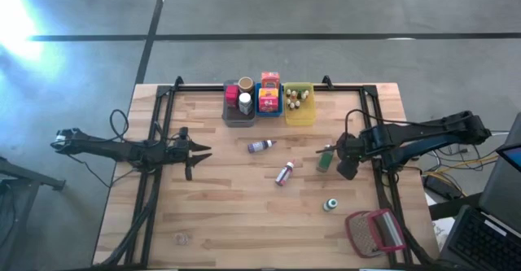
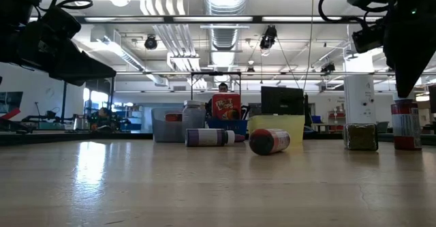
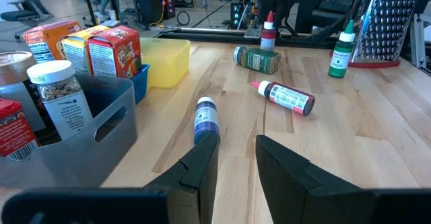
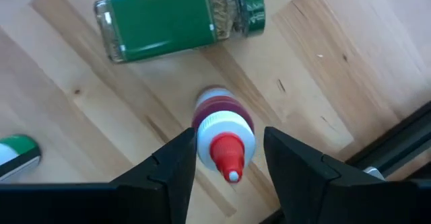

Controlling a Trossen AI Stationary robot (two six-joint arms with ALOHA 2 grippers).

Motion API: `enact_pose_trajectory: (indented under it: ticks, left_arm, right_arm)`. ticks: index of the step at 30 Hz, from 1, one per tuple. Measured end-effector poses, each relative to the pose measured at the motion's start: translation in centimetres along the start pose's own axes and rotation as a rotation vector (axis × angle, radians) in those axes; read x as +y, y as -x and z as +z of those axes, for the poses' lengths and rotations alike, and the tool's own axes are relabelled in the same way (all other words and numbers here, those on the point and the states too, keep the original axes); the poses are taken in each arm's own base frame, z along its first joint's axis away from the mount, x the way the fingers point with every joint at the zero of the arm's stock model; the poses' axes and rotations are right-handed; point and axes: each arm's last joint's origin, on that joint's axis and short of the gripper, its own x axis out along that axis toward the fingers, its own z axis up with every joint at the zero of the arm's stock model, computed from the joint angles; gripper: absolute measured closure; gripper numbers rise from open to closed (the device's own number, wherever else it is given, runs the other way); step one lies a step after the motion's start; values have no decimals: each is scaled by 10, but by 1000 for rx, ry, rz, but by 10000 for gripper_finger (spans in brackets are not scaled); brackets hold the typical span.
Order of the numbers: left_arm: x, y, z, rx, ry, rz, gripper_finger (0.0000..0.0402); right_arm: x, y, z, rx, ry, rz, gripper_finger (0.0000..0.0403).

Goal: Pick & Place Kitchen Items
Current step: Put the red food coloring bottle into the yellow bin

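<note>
A small red-tipped bottle [image 4: 225, 143] stands upright on the table. My right gripper [image 4: 229, 135] points down over it, open, one finger on either side of its cap; in the low view the fingers [image 2: 403, 84] end just above the bottle [image 2: 407, 125]. A green-labelled herb jar [image 1: 325, 159] lies on its side close by. Another red bottle [image 1: 284, 173] and a purple-capped bottle [image 1: 260, 146] lie at mid-table. A green-capped bottle [image 1: 330, 204] stands nearer the front. My left gripper [image 1: 195, 150] waits nearly closed at the left, pointing level toward the purple bottle [image 3: 205, 120].
At the far edge stand a grey bin [image 1: 238, 102] with jars, a blue bin [image 1: 269, 98] with boxes and a yellow bin [image 1: 299, 104] with tiny bottles. A red-framed mesh grater [image 1: 374, 230] lies at the front right. Black frame rails [image 1: 383, 181] run along both sides.
</note>
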Motion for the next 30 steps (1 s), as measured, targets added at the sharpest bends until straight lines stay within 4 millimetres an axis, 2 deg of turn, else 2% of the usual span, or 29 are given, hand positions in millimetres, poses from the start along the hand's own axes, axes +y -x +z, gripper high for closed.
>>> enact_pose_trajectory:
  ticks: [5,12,25,30]
  left_arm:
    - [0,0,0,1,0,0,293]
    - [0,0,0,0,0,0,293]
    - [0,0,0,0,0,0,293]
    - [0,0,0,0,0,0,293]
  right_arm:
    - [-2,-9,0,-4,-10,-11,231]
    - [-3,-11,0,-17,2,-4,225]
    - [-6,-9,-3,-33,7,8,288]
    - [-6,-9,-3,-33,7,8,268]
